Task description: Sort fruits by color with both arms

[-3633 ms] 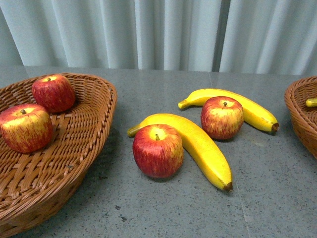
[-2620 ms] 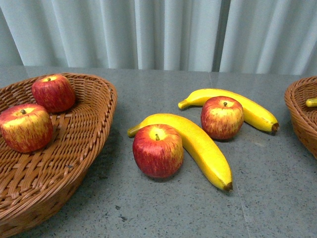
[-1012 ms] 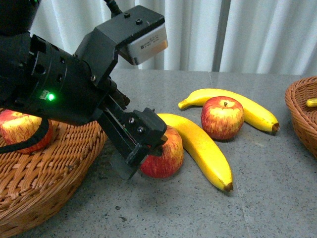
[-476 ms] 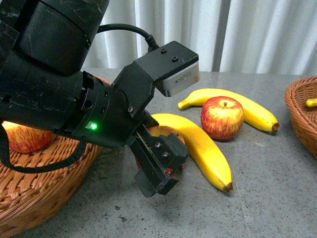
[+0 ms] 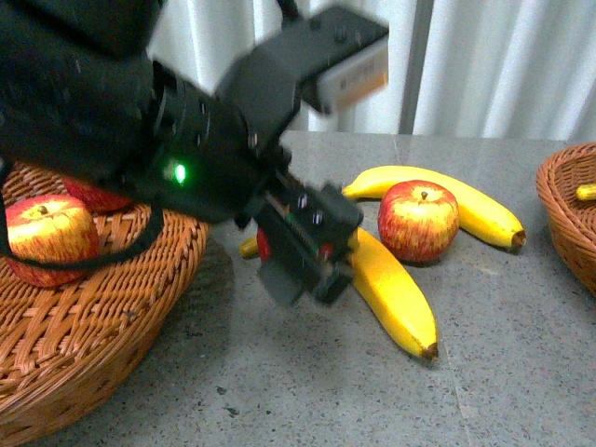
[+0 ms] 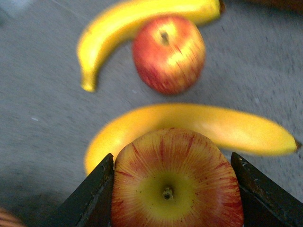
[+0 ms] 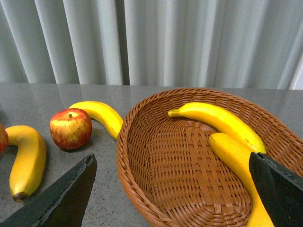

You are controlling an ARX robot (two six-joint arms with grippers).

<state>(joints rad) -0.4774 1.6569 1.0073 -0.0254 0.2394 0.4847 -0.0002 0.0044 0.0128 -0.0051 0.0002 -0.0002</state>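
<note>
My left gripper (image 5: 303, 265) is shut on a red apple (image 6: 175, 182) and holds it above the table, over the near banana (image 5: 391, 289). In the front view the arm hides most of this apple. A second red apple (image 5: 417, 221) rests against the far banana (image 5: 470, 203). Two apples (image 5: 48, 239) lie in the left wicker basket (image 5: 112, 317); the arm partly hides the rear one. My right gripper (image 7: 170, 194) is open and empty over the right basket (image 7: 125, 142), which holds two bananas (image 7: 218, 118).
The right basket's edge (image 5: 563, 200) shows at the right of the front view with a banana tip (image 5: 585, 193) in it. A grey curtain hangs behind the grey table (image 5: 372, 400). The left arm's bulk (image 5: 140, 121) fills the upper left.
The left arm came in from the left, shut on the near apple and has lifted it up off the table. The other fruits have not moved.
</note>
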